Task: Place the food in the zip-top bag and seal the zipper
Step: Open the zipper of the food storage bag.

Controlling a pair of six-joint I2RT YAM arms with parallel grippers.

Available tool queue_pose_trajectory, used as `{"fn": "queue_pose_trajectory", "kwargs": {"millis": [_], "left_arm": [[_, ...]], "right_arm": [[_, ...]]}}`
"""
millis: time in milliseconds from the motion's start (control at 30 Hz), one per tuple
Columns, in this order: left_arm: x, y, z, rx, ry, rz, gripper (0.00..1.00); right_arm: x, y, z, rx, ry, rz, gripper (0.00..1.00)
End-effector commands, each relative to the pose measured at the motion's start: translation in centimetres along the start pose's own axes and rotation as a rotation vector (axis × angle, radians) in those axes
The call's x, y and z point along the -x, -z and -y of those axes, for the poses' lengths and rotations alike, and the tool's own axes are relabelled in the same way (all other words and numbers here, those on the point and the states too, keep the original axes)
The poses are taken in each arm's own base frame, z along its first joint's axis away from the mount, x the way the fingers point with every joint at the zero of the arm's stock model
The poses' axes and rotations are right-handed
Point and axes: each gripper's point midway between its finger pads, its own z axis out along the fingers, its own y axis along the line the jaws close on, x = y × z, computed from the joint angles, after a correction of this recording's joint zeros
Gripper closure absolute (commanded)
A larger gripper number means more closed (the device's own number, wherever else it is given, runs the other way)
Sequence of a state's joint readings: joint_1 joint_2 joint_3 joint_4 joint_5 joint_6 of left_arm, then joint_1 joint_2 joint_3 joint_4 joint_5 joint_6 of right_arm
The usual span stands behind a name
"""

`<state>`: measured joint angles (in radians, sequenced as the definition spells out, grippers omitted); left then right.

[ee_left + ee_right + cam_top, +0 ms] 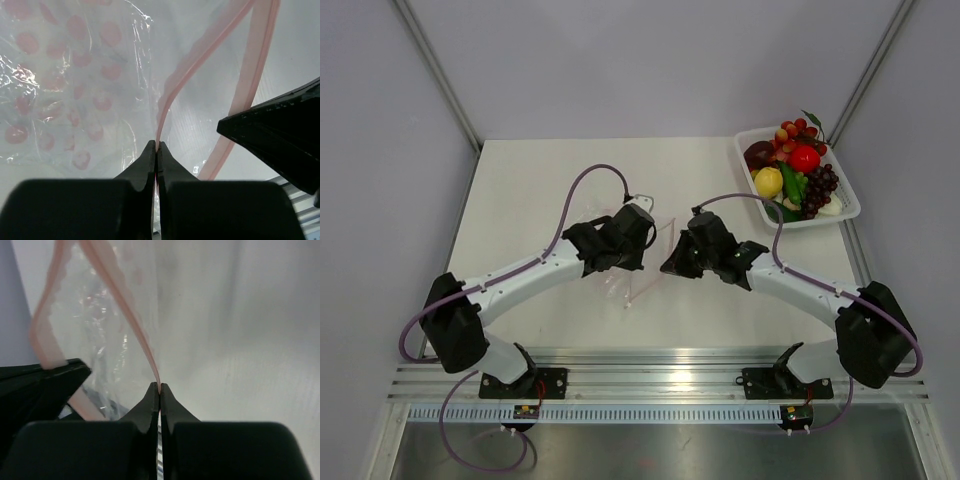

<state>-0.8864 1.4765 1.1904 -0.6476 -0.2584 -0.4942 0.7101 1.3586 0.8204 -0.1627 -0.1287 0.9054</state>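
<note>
The clear zip-top bag (638, 268) is held between my two grippers at the table's middle, its mouth pulled open. My left gripper (157, 146) is shut on one pink zipper strip (172, 90). My right gripper (159, 386) is shut on the other zipper strip (131, 310). In the top view the left gripper (632, 240) and right gripper (678, 258) face each other across the bag. The bag's body with pink dots (75, 100) shows in the left wrist view. The food (797, 170), a red tomato, yellow lemon, grapes and green vegetables, lies in the basket at the far right.
A white mesh basket (845, 205) holding the food stands at the table's far right corner. Grey walls and metal posts (435, 70) enclose the table. An aluminium rail (660, 385) carries the arm bases at the near edge.
</note>
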Motion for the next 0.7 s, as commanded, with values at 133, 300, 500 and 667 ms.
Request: {"fn": "queue_pose_trajectory", "kwargs": {"millis": [133,300,500,667], "left_arm": [[5.3,3.9,-0.2,-0.066,0.143,0.055,1.00],[6.3,5.9,0.7,-0.121,0.145,0.001,1.00],[8.6,8.2,3.3,-0.267,0.167,0.027,1.00],[10.9,8.1,2.9,-0.347,0.245,0.052,1.00]], "right_arm": [[3.6,-0.5,3.2,-0.305,0.282,-0.007,1.00],[5.6,-0.7,3.1,-0.357,0.307,0.003,1.00],[8.3,0.6,0.2,-0.303,0.294,0.075,1.00],[10.5,2.3,-2.0,-0.264,0.322,0.132,1.00]]}}
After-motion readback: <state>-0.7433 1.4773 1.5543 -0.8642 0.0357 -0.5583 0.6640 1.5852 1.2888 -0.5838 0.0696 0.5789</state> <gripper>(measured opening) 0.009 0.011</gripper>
